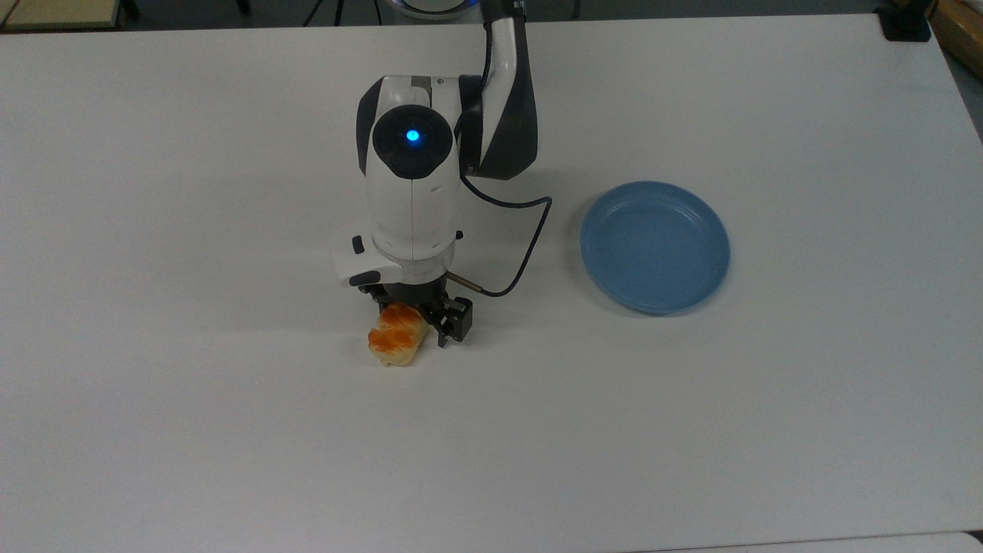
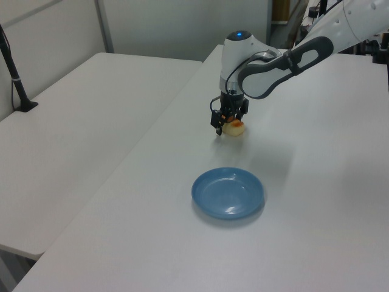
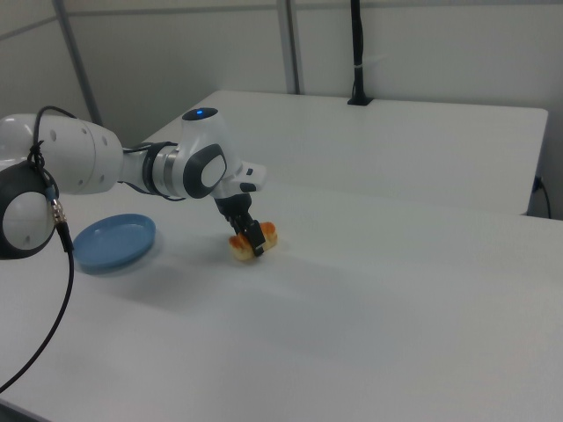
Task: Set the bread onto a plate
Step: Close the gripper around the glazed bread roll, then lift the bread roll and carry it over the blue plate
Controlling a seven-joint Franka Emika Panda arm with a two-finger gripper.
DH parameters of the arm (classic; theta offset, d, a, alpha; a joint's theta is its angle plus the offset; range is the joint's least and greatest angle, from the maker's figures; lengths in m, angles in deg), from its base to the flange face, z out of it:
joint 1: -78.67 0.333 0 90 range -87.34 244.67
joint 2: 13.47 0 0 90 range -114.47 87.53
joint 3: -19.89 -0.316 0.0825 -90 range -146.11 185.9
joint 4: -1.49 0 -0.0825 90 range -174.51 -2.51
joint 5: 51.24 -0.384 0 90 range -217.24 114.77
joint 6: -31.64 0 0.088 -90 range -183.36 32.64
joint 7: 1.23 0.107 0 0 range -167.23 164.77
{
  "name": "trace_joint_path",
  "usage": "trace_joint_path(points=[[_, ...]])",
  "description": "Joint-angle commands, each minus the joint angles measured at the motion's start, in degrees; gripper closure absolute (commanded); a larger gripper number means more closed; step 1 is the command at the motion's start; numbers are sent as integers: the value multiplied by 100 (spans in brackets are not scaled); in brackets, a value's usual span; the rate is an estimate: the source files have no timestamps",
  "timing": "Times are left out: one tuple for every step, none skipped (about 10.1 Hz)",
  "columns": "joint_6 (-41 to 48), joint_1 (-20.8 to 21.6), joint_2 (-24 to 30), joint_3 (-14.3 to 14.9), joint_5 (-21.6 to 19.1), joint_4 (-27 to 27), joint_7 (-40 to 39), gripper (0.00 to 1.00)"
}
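Note:
The bread [image 1: 395, 338], a pale bun with orange-brown glazed tops, lies on the white table [image 1: 230, 430] left of centre in the top view. My gripper [image 1: 416, 316] has come down over the bun's far end. It is open, with one black finger [image 1: 455, 322] standing at the bun's right side in the top view; the wrist hides the other finger there. In the right view the gripper [image 3: 247, 236] straddles the bread [image 3: 269, 233]. In the left view the bread [image 2: 236, 128] sits just under the gripper [image 2: 227, 123]. The blue plate [image 1: 654, 247] lies empty to the top view's right.
A black cable [image 1: 514, 261] loops from the wrist toward the plate side. A black post [image 2: 17, 85] is clamped to the neighbouring table on the left view's left. Bare tabletop separates the bread from the plate [image 2: 228, 193].

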Motion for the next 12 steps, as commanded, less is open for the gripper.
trace_joint_path(points=[[-51, 39, -43, 50, 40, 159, 81, 51], [-42, 39, 9, 50, 58, 160, 72, 52], [28, 31, 253, 59, 67, 142, 20, 52], [289, 39, 551, 50, 58, 98, -111, 52], [814, 57, 746, 50, 58, 115, -408, 51], [1072, 92, 878, 42, 49, 116, -594, 50], [1126, 223, 906, 33, 49, 133, -596, 50], [1188, 537, 906, 50, 58, 142, -570, 50], [1275, 819, 906, 42, 58, 142, -543, 50], [1398, 1048, 906, 50, 58, 151, -378, 50], [1504, 1268, 906, 50, 58, 177, -185, 50], [1531, 1592, 915, 50, 58, 177, 70, 50]])
